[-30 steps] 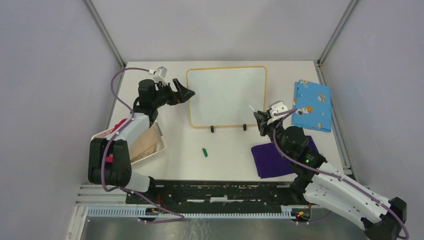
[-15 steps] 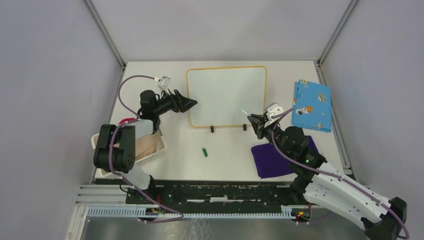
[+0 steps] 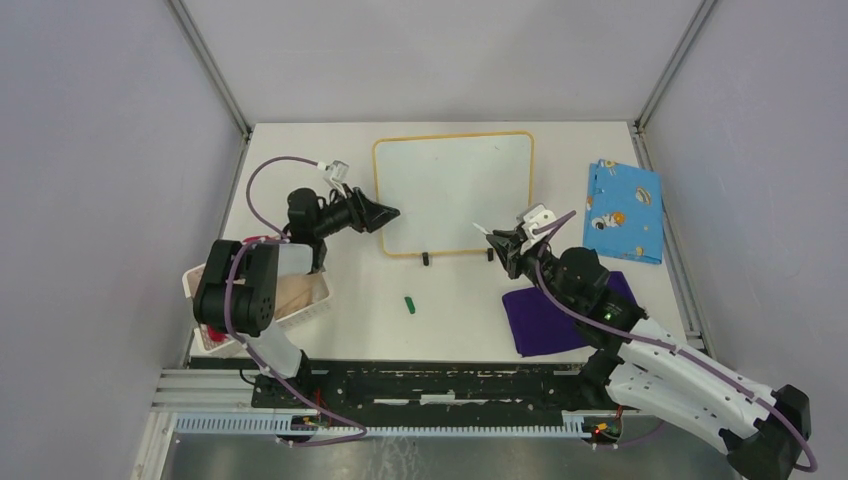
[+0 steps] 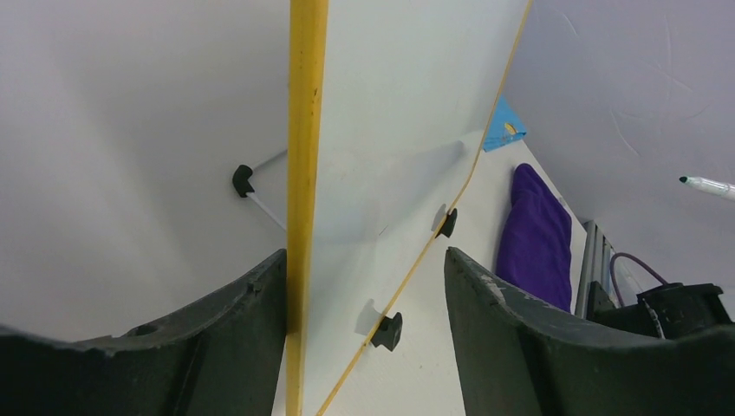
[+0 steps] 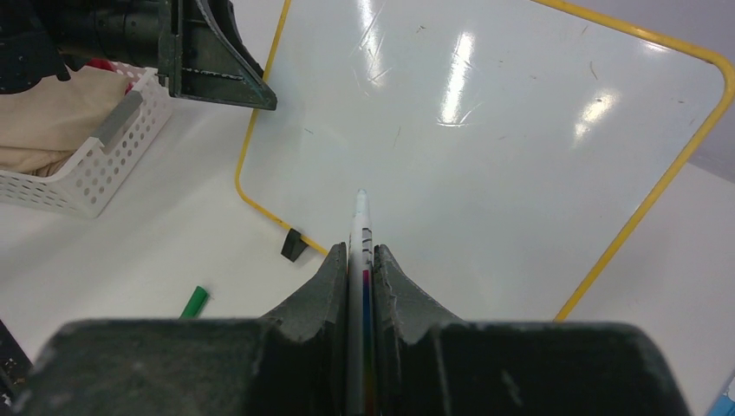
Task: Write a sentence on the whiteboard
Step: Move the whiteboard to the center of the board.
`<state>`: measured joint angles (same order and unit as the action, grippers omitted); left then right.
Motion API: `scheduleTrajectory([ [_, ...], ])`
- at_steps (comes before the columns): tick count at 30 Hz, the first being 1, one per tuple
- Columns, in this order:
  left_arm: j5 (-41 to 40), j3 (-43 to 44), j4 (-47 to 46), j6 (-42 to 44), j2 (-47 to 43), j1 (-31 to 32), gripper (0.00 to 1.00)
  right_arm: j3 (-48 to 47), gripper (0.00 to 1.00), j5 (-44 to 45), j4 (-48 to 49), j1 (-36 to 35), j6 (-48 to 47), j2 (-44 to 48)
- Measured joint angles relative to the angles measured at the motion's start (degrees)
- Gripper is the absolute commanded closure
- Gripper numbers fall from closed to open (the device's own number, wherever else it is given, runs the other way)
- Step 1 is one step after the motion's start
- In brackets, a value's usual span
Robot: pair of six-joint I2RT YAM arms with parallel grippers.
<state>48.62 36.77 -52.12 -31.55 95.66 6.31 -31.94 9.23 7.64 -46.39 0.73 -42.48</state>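
Observation:
The whiteboard (image 3: 453, 190), glossy white with a thin yellow rim, stands propped on small black feet at the table's middle back. Its face (image 5: 485, 147) is blank; the sentence is not in view. My left gripper (image 3: 386, 213) straddles the board's left rim (image 4: 307, 130). Its jaws are open: the left finger (image 4: 251, 303) is against the rim, the right one stands apart. My right gripper (image 3: 505, 243) is shut on a white marker (image 5: 360, 230). The marker's tip (image 3: 480, 226) hovers over the board's lower right part.
A green marker cap (image 3: 409, 304) lies in front of the board. A purple cloth (image 3: 555, 315) lies at right front, a blue patterned cloth (image 3: 623, 210) at far right. A white perforated basket (image 3: 300, 300) holding beige cloth stands at left.
My left gripper has swung right onto the board's left rim, and its jaws have narrowed. The right gripper has carried the marker left, over the board's lower right part.

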Motion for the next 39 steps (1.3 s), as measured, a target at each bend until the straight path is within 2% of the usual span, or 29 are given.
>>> scheduleTrajectory([
  [14,1.05,-0.70,-2.10,-0.04,4.66,0.59,0.45,-1.62,1.00,-1.95,0.13,0.00,1.44,-1.49],
  [25,1.46,-1.73,-7.23,-0.15,7.13,0.59,0.50,-1.70,1.00,-2.78,0.50,-0.42,1.84,-3.93],
  [39,2.51,-3.08,-12.09,-0.17,8.90,0.79,0.78,-1.79,1.00,-2.78,1.29,-1.36,2.01,-5.05],
])
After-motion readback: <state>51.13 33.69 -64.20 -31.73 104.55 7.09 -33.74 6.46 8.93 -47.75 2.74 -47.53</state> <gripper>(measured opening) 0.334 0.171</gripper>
